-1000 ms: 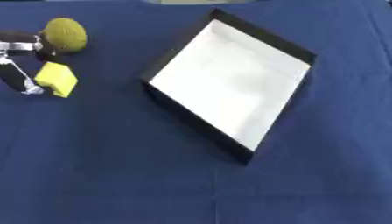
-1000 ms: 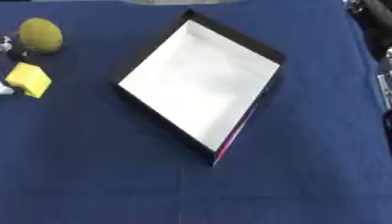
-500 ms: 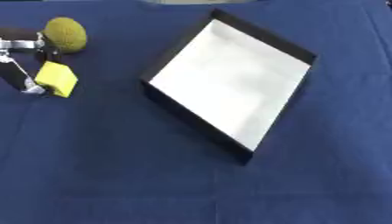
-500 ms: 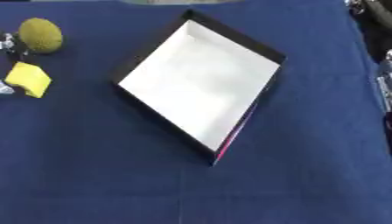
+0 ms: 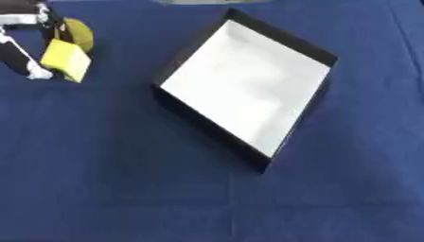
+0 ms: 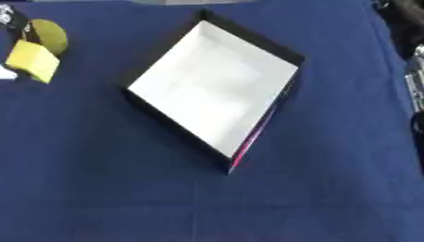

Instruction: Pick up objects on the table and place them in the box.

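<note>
Box (image 5: 248,90): black walls, white floor, nothing inside. Sits mid-table, turned diagonal; long axis runs near-left to far-right, one corner toward me, opposite corner at far edge.
Surface: blue cloth (image 5: 207,198) over whole table, near part bare, faint creases. Room: barely shows, just a pale strip past the far edge.
Yellow block (image 5: 66,60): far left, well apart from box, tilted, one corner down toward the cloth. My left hand (image 5: 33,28) is at it, fingers curled on the block, one white-tipped finger (image 5: 36,73) down its left side.
Green-yellow ball (image 6: 48,35): just behind block, touching or nearly, cant tell which.
Right hand: dark + silver bits at right edge (image 6: 411,71), right eye view only; fingers, cant tell.
</note>
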`<state>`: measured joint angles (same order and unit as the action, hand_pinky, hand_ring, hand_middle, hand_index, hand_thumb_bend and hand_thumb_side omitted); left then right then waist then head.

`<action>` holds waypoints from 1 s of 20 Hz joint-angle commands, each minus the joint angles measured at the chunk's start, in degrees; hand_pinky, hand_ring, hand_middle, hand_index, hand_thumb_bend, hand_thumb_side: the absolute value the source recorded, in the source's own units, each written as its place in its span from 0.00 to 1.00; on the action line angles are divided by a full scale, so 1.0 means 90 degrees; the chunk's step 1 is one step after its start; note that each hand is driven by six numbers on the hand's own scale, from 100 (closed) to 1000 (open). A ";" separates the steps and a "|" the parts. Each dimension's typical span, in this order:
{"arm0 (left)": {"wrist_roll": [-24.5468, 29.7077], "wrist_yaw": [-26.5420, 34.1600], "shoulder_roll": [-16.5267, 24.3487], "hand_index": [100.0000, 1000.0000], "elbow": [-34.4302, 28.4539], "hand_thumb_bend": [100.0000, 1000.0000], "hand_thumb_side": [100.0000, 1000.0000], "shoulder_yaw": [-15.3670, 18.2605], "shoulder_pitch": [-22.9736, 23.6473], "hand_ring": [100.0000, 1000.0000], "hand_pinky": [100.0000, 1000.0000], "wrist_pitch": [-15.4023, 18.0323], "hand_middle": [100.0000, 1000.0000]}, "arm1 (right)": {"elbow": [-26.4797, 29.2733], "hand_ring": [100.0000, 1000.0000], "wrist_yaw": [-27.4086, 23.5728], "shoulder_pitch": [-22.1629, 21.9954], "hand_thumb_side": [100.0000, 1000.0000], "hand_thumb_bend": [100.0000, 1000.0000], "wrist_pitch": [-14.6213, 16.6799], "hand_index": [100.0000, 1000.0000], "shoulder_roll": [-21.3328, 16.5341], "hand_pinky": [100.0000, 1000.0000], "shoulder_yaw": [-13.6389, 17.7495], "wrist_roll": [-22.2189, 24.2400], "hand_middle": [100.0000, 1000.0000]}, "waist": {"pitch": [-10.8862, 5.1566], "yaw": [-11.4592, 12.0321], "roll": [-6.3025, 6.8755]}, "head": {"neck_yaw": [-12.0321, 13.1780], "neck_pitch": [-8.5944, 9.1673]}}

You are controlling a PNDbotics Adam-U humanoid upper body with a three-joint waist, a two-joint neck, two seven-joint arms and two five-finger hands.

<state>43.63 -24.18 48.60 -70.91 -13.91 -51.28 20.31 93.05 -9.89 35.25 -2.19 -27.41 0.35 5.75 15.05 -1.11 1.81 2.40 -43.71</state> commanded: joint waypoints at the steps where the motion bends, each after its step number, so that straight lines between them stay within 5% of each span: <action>1: 0.0541 0.0478 0.0296 0.50 -0.0458 0.15 0.00 0.0065 -0.0312 0.45 0.64 0.0296 0.40 | 0.0073 0.93 -0.0033 0.0082 0.44 0.00 0.0014 0.86 -0.0200 1.00 0.0071 -0.0025 0.89 | -0.0220 0.0025 0.0019 | -0.0014 -0.0044; 11: 0.0871 0.0914 -0.0802 0.49 -0.0716 0.16 0.00 -0.0339 -0.1485 0.47 0.64 0.0031 0.40 | 0.0097 0.93 -0.0119 0.0173 0.43 0.00 -0.0031 0.85 -0.0209 1.00 0.0113 -0.0131 0.89 | -0.0377 0.0031 0.0082 | -0.0161 -0.0041; 20: 0.0688 0.0459 -0.1858 0.49 -0.0304 0.15 0.00 -0.0359 -0.2038 0.47 0.63 0.0009 0.40 | 0.0178 0.93 -0.0191 0.0281 0.45 0.00 -0.0131 0.85 -0.0106 1.00 0.0266 -0.0338 0.90 | -0.0360 -0.0109 0.0120 | -0.0160 0.0029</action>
<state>46.94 -19.38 32.25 -73.84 -17.84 -68.08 17.01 93.36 -11.22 36.57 -3.31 -27.49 1.92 3.20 13.10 -2.15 3.06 1.05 -44.08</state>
